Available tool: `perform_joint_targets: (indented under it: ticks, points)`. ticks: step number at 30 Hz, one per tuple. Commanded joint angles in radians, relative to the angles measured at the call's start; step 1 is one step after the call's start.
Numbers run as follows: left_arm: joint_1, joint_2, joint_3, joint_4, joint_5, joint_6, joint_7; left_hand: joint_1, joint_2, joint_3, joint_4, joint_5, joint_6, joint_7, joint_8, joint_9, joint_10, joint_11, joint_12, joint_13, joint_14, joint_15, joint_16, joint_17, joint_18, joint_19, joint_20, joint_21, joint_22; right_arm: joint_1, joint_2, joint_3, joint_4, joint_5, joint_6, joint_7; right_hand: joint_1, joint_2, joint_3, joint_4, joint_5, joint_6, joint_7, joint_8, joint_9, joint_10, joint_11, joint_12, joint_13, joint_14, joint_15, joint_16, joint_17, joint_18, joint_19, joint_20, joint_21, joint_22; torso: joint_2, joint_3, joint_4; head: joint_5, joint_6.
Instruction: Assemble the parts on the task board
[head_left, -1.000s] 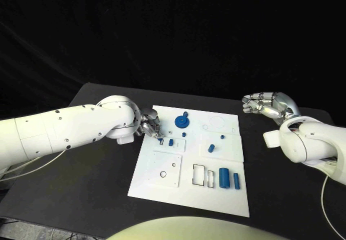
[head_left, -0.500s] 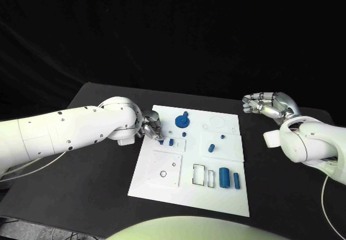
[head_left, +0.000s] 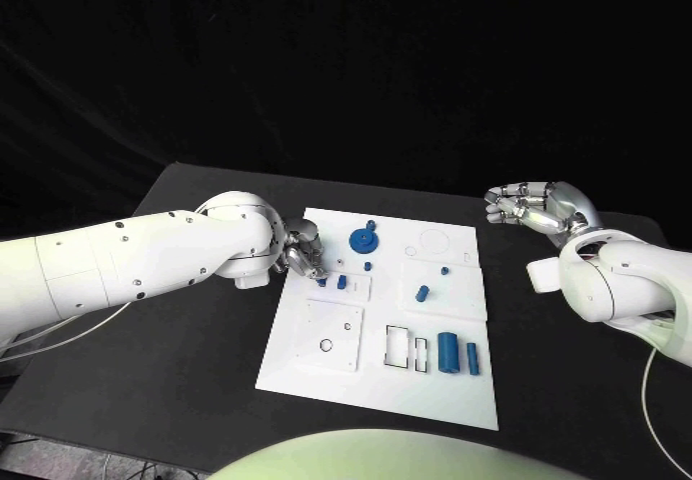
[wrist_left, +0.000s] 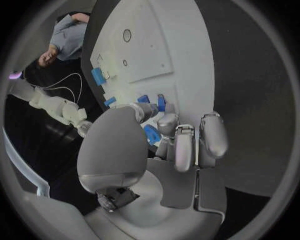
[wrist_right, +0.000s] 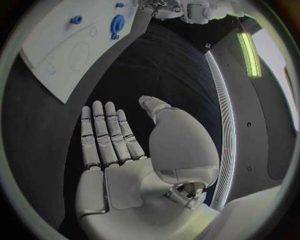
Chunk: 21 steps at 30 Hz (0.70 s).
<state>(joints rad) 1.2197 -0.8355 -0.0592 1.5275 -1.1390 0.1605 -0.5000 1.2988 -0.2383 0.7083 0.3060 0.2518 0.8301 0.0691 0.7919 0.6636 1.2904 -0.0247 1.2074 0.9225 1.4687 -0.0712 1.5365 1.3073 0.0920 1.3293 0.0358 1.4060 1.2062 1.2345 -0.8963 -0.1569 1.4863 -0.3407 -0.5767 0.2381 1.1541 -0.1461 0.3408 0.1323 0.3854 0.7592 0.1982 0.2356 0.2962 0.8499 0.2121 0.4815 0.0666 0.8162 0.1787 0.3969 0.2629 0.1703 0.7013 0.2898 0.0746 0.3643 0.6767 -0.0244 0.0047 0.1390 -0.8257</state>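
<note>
The board (head_left: 378, 330) is laid flat in the middle of the black counter (head_left: 188, 330), its long side running away from the robot.

The left hand (head_left: 303, 252) is set at the board's left edge near the far end, fingers curled down above the board. In the left wrist view the blue disc (wrist_left: 152, 134) is seen between the thumb and the fingers (wrist_left: 176, 145), but it lies on the board beyond them and isn't pinched there. 2 blue pegs (wrist_left: 150, 100) stand on the board just past the fingertips; in the head view they are seen as short pegs (head_left: 342, 283) beside the hand.

The right hand (head_left: 537, 211) is held above the counter beyond the board's far right corner, well apart from the board. In the right wrist view it is seen wide and flat, fingers (wrist_right: 106, 132) straight and side by side, the thumb out to 1 side, with nothing in it.

On the board, a blue disc (head_left: 364, 240) with a knob is placed near the far end. A small blue piece (head_left: 423, 294) lies near the middle. 2 blue bars (head_left: 459, 354) lie side by side near the right edge at the near end, next to black-outlined slots (head_left: 402, 350). A square plate (head_left: 335, 336) with a round hole is set at the near left.
</note>
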Motion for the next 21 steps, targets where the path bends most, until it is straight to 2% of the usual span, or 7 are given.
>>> perform_joint_targets:
  ticks: [1,21]
  points:
    - [-0.004,0.001,-0.002,0.001,-0.016,0.025,-0.006,0.007,-0.004,0.132,-0.125,0.006,0.024,-0.020,0.006,0.087,0.009,0.000,0.004,0.000,0.083,-0.007,0.005,0.191,-0.013,0.005,0.000,0.007,0.001,-0.001,0.001,0.000,-0.001,-0.006,0.010,0.011,0.005,0.008,0.005,-0.003,0.004,-0.004,0.075,0.004,0.001,-0.008,-0.001,0.005,0.000,-0.005,0.000,0.004,-0.002,0.001,-0.008,-0.001,-0.001,-0.001,0.000,0.0004,0.0004,0.001,-0.002]
    - [-0.008,-0.003,-0.002,0.013,0.005,0.011,-0.008,0.004,-0.010,0.161,-0.136,0.005,0.030,-0.021,0.009,0.089,0.015,-0.002,0.005,0.003,0.083,-0.010,0.005,0.191,-0.014,0.010,-0.002,0.011,0.009,-0.004,0.003,0.000,-0.003,-0.006,0.010,0.012,0.005,0.008,0.005,-0.003,0.004,-0.004,0.075,0.004,0.001,-0.008,-0.001,0.005,0.000,-0.005,0.000,0.005,-0.003,0.001,-0.009,-0.001,-0.001,-0.002,0.000,-0.0015,0.0006,0.002,-0.002]
